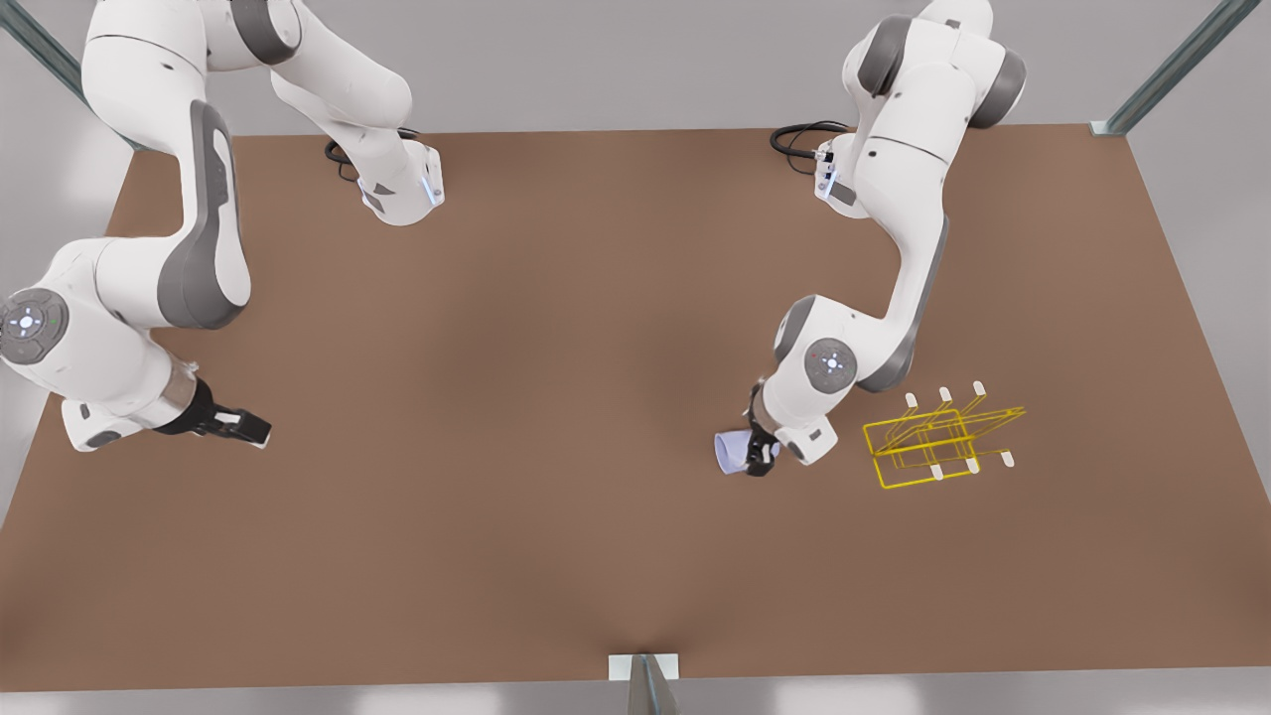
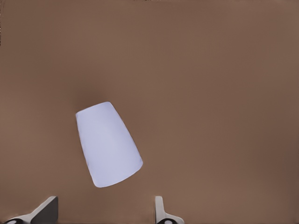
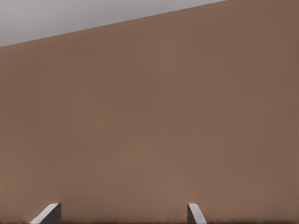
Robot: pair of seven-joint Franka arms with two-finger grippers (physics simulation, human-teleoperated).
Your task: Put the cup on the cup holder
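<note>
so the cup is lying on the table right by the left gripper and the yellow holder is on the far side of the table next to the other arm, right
Not quite. The holder stands near the same arm, just beyond the left gripper toward the front view's right, not by the other arm. The cup does lie on the table by that gripper, jaws open.

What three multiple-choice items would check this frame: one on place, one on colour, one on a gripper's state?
1. In the front view, the rack stands where relative to the cup?
A. to its left
B. to its right
C. under it

2. What colour is the rack's wire?
A. yellow
B. red
C. black

3. The left gripper beside the cup is
A. shut on the cup
B. open, cup not held
C. shut on the rack

Answers:
1 B: the rack stands to the front view's right of the cup.
2 A: its wire is yellow with white tips.
3 B: the left gripper has its fingers apart, the cup ahead of them.

The right gripper waits open at the front view's left.
</note>
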